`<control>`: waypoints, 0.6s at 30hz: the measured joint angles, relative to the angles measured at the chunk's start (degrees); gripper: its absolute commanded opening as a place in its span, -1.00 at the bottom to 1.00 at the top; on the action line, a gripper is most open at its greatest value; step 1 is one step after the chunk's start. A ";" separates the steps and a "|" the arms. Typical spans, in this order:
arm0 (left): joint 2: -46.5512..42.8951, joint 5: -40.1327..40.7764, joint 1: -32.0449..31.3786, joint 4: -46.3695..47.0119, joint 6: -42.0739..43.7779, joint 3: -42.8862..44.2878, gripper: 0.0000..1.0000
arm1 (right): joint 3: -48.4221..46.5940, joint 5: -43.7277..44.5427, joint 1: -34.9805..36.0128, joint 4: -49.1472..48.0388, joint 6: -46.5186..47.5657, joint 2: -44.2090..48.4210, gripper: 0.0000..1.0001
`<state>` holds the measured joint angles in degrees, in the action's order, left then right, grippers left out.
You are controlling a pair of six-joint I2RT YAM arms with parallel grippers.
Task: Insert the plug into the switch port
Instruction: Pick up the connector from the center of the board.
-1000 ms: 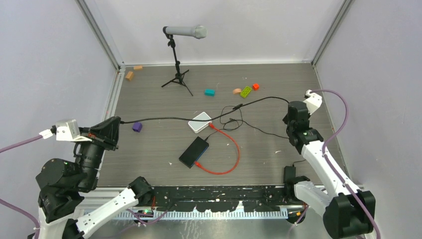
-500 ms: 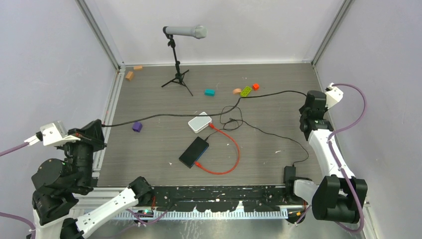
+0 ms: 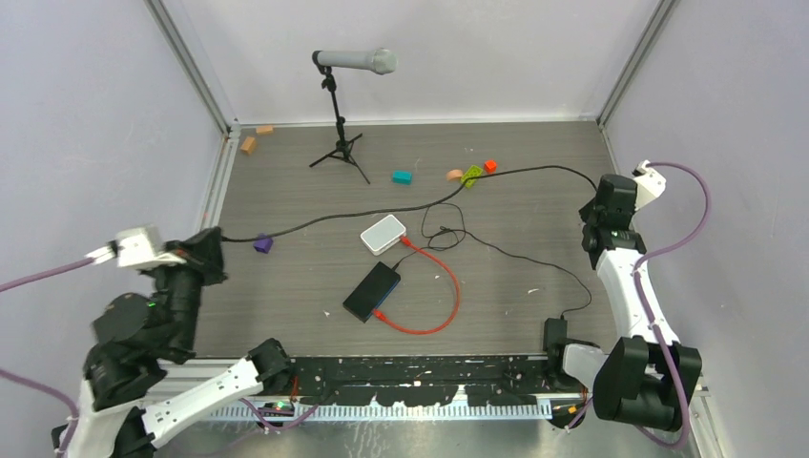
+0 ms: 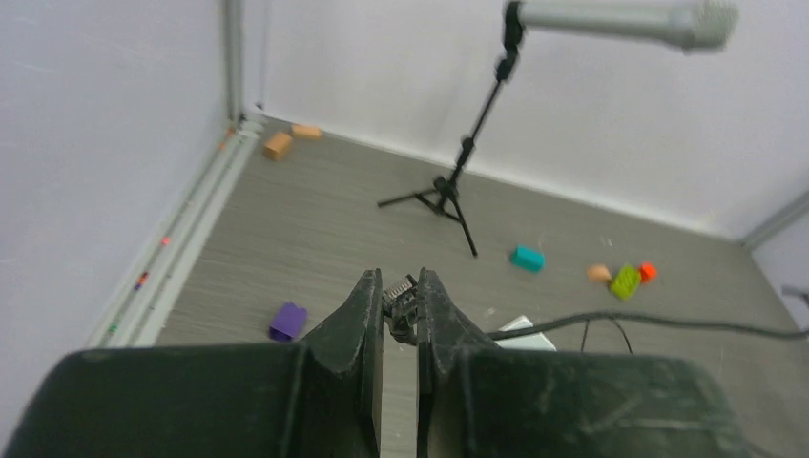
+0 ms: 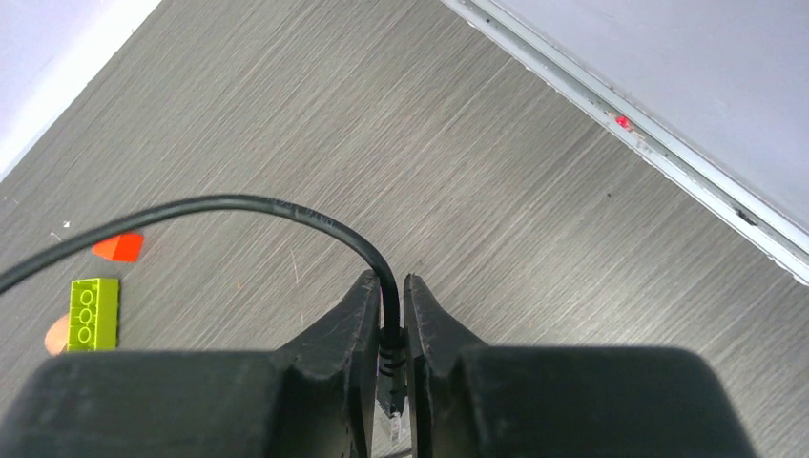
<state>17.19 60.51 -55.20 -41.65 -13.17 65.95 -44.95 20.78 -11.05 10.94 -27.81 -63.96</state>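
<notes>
- Pinching one end of the black cable (image 5: 238, 203), the left gripper (image 4: 399, 282) is closed.
- Right gripper (image 5: 389, 282) clamps the other end.
- Red cable (image 3: 456, 286) plug (image 3: 380, 312) lies beside the black box (image 3: 372, 291).

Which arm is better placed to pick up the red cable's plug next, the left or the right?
Left, narrowly. The left jaws look nearer the plug by the black switch than the right jaws. Both are shut on the black cable, so either must release first.
</notes>
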 measured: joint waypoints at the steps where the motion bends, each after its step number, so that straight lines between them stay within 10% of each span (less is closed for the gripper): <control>1: 0.33 -1.42 -0.17 1.09 -0.46 -1.99 -1.00 | 0.31 0.02 -0.07 0.17 0.00 0.66 -0.50; 18: 22.60 -25.83 -0.31 30.38 -13.94 -34.56 -1.00 | 1.31 2.51 -0.44 3.32 2.10 3.02 0.32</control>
<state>39.79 34.68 -55.51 -11.27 -27.11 31.40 -43.64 23.29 -11.49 14.26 -25.71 -60.95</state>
